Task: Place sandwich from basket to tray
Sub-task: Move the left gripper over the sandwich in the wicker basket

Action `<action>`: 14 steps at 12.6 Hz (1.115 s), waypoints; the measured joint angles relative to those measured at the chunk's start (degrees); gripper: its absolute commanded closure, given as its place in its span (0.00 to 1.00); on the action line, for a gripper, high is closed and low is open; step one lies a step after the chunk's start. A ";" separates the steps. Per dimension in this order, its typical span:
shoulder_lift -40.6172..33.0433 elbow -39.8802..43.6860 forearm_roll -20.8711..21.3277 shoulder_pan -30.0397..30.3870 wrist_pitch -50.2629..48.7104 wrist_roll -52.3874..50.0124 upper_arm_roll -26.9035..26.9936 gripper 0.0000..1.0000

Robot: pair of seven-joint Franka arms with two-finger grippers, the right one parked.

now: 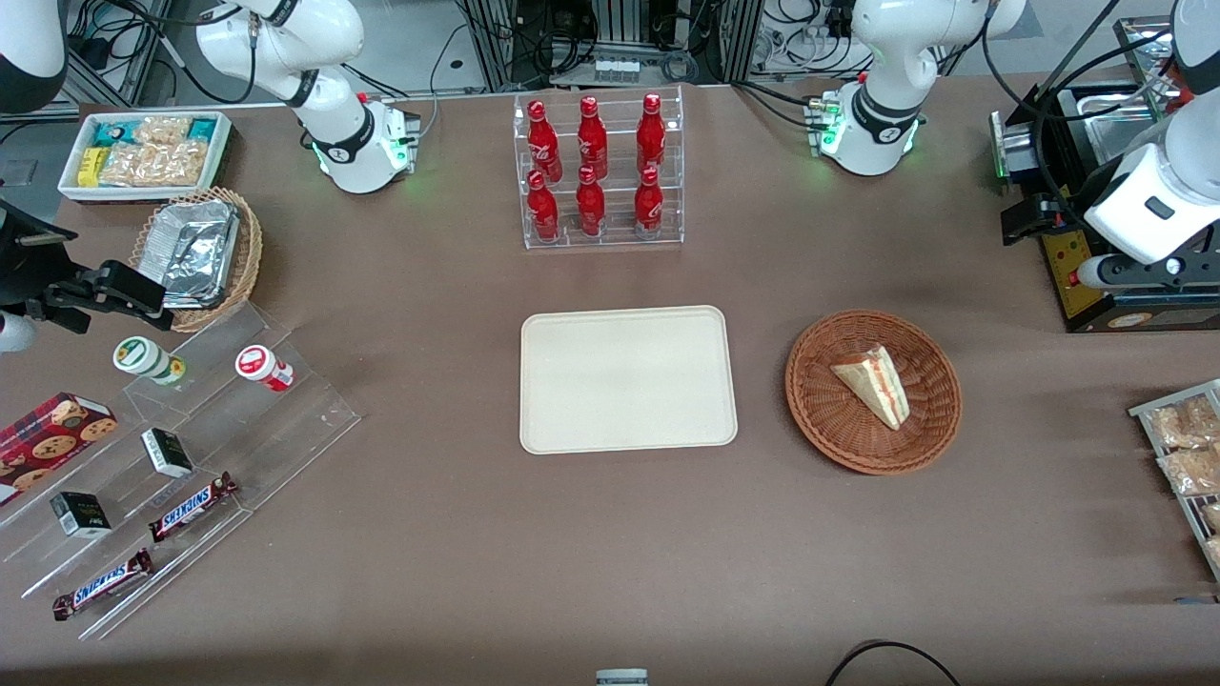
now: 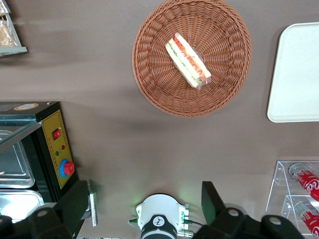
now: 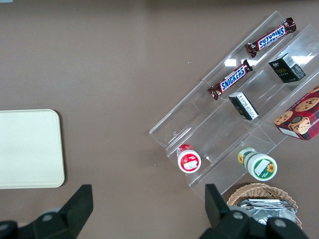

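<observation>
The sandwich, a pale bread wedge with red and green filling along its edge, lies in the round reddish-brown wicker basket. The cream rectangular tray lies flat beside the basket, toward the parked arm's end, with nothing on it. My gripper hangs high above the table near the black machine, farther from the front camera than the basket and toward the working arm's end. Its fingers stand wide apart and hold nothing.
A clear rack of red bottles stands farther back than the tray. A black machine with a yellow panel sits under my gripper. Snack packets on a rack lie at the working arm's end. A clear tiered shelf and a foil-tray basket sit at the parked arm's end.
</observation>
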 measured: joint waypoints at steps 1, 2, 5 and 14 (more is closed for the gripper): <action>0.00 0.01 -0.01 0.00 -0.02 0.00 0.00 0.00; 0.05 -0.01 -0.01 -0.01 -0.02 0.00 -0.01 0.00; 1.38 -0.96 -0.01 -0.16 0.01 0.00 -0.58 0.00; 3.58 -19.02 -0.04 -0.35 21.06 -0.19 -4.05 0.00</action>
